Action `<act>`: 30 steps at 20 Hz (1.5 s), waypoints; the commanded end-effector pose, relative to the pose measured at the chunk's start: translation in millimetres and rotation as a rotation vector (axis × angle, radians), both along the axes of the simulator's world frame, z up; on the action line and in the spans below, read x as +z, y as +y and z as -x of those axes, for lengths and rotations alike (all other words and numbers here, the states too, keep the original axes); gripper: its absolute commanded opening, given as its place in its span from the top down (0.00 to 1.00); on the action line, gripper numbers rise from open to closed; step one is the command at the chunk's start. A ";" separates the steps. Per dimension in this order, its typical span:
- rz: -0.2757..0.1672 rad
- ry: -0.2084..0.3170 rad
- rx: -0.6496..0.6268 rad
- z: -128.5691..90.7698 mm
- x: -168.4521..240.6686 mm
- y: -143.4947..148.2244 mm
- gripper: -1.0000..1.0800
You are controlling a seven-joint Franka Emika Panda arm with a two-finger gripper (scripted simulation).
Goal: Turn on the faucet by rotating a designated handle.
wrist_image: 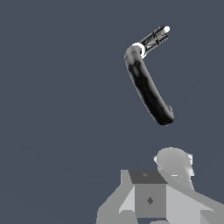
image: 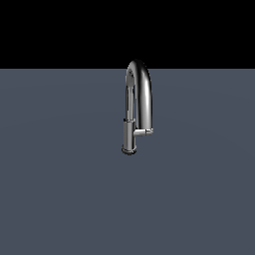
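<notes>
The chrome faucet point(image: 135, 107) stands upright on the grey floor near the middle of the exterior view, its arched spout curving toward that view's right. The handle point(image: 144, 132) is a short lever jutting from the lower stem toward the exterior view's right. The wrist view looks down on the faucet point(wrist_image: 148, 89), which appears as a dark curved spout, with the handle point(wrist_image: 154, 37) sticking out from its stem end. Grey blocky parts of my gripper point(wrist_image: 151, 199) show at the edge of the wrist view, apart from the faucet and touching nothing. Its fingers are not distinguishable. The arm is out of the exterior view.
A flat blue-grey floor point(image: 60, 189) surrounds the faucet. A black background lies beyond its far edge.
</notes>
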State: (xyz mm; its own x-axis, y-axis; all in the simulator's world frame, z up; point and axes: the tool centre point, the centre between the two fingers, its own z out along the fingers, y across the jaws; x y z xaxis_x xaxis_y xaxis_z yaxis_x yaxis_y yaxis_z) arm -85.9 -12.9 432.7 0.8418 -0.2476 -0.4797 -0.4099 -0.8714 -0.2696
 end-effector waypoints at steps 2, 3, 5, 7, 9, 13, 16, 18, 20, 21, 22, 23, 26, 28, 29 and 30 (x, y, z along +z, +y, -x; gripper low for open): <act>-0.047 0.057 -0.048 -17.3 -12.5 -5.8 1.00; -0.061 0.073 -0.062 -22.0 -16.3 -7.5 1.00; -0.089 0.106 -0.089 -31.2 -24.3 -11.0 1.00; -0.117 0.139 -0.117 -40.2 -32.8 -14.6 1.00; -0.145 0.173 -0.146 -48.9 -41.8 -18.2 1.00; -0.204 0.242 -0.204 -65.5 -61.4 -25.6 1.00; -0.250 0.297 -0.250 -77.1 -77.7 -31.2 1.00; -0.282 0.334 -0.281 -84.4 -89.4 -34.9 1.00; -0.314 0.373 -0.314 -91.3 -101.8 -38.6 1.00; -0.331 0.393 -0.331 -94.6 -108.3 -40.4 1.00; -0.348 0.413 -0.348 -97.9 -115.0 -42.1 1.00; -0.366 0.433 -0.365 -101.0 -122.0 -43.9 1.00; -0.420 0.498 -0.420 -109.7 -144.3 -48.9 1.00; -0.457 0.542 -0.458 -114.7 -160.0 -51.8 1.00; -0.476 0.564 -0.476 -116.8 -167.9 -53.1 1.00; -0.494 0.586 -0.495 -118.8 -175.8 -54.3 1.00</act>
State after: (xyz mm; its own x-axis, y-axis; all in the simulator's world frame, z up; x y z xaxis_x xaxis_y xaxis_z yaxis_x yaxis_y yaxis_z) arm 29.4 -65.3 268.7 0.3186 -0.1870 -0.9293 -0.8766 -0.4311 -0.2137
